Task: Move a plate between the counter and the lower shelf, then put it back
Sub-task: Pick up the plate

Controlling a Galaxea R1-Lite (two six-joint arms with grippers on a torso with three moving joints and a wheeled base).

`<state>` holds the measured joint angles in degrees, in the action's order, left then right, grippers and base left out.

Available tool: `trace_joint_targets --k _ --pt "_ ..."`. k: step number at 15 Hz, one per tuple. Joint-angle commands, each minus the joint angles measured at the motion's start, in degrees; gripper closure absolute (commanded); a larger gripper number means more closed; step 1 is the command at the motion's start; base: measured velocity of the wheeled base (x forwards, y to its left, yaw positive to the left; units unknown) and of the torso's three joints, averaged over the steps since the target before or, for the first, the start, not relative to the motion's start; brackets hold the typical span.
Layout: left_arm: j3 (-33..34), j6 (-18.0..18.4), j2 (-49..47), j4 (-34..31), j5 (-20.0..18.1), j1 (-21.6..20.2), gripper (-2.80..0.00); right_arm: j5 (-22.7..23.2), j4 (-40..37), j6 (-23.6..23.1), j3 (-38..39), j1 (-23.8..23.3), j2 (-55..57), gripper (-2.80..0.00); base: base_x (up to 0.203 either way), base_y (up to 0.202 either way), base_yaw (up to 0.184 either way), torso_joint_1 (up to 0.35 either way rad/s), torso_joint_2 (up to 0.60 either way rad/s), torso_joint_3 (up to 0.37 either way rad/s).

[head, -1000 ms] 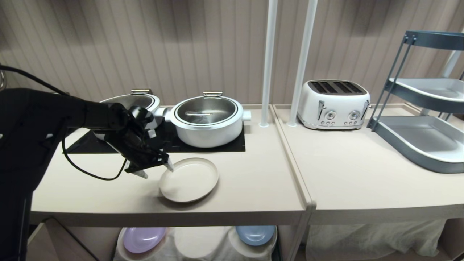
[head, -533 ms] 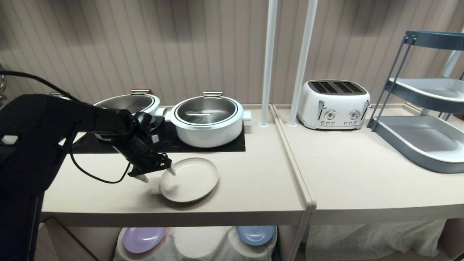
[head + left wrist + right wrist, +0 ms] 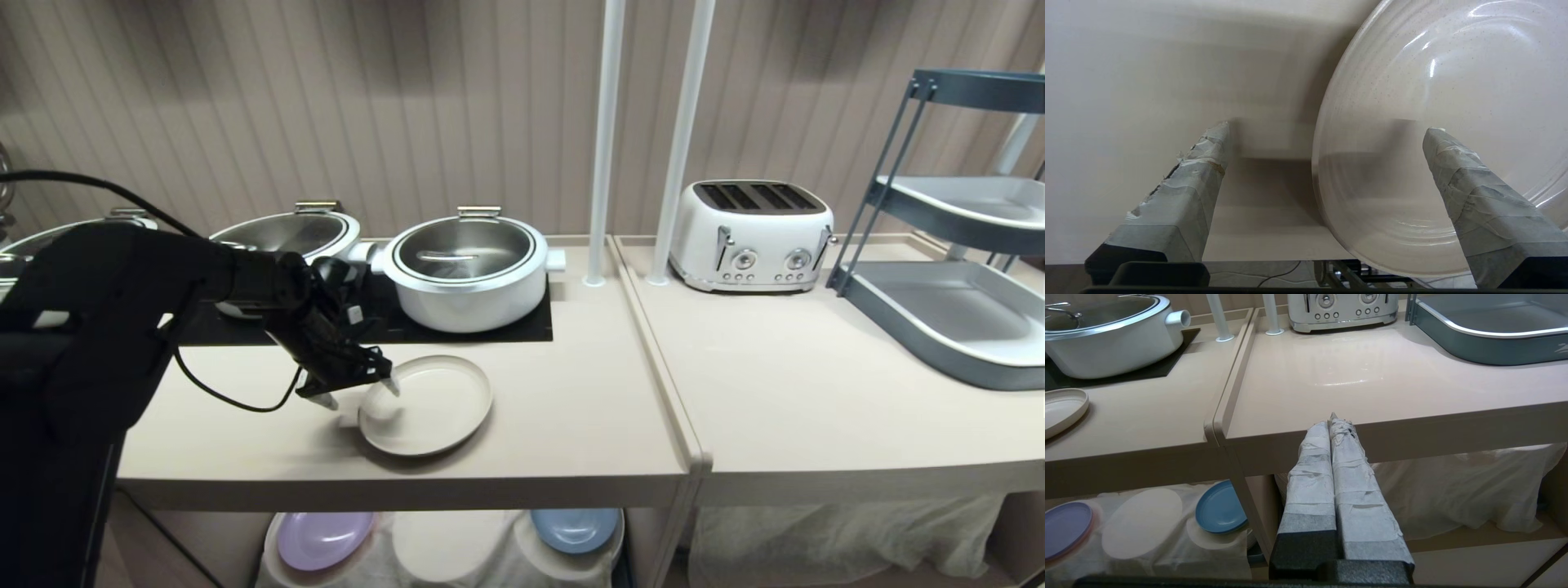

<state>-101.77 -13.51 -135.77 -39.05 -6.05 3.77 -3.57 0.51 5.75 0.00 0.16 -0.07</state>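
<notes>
1. the plate [image 3: 426, 403] lies flat on the counter [image 3: 571, 425], in front of the black hob panel [image 3: 522, 331] and near the counter's front edge.
2. the left gripper [image 3: 359, 394] hangs over the plate's left rim with its taped fingers spread wide; in the left wrist view one finger [image 3: 1184, 196] is over bare counter outside the rim and the other [image 3: 1474, 196] is over the plate's inside. they straddle the rim and grip nothing.
3. whether either fingertip touches the plate or the counter cannot be told.
4. the right gripper [image 3: 1333, 418] is parked low in front of the counter's edge, its two taped fingers pressed together with nothing between them.
5. on the hob behind the plate stand a white pot [image 3: 467, 273] and a second pot [image 3: 286, 233], partly hidden by the left arm.
6. further right on the counter are two white poles [image 3: 604, 139], a white toaster [image 3: 751, 235] and a grey-blue tiered rack [image 3: 955, 229].
7. on the lower shelf [image 3: 449, 547], draped in white cloth, a lilac plate [image 3: 322, 539] lies to the left and a blue plate [image 3: 574, 528] to the right, with a bare round mound between them.
</notes>
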Motion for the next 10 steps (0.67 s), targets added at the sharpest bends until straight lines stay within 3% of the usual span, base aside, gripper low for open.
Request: trace_joint_targets --k 1,10 --pt "-0.27 0.36 -0.63 -0.24 0.07 -0.08 -2.80 -0.03 0.02 0.05 0.00 0.02 0.07 0.00 0.000 0.000 0.000 0.000 0.00 0.000" --pt "-0.89 3.41 -1.78 -0.22 2.00 -0.25 -2.80 -0.03 0.02 -0.04 0.00 0.02 0.07 0.00 0.000 0.000 0.000 0.000 0.00 0.000"
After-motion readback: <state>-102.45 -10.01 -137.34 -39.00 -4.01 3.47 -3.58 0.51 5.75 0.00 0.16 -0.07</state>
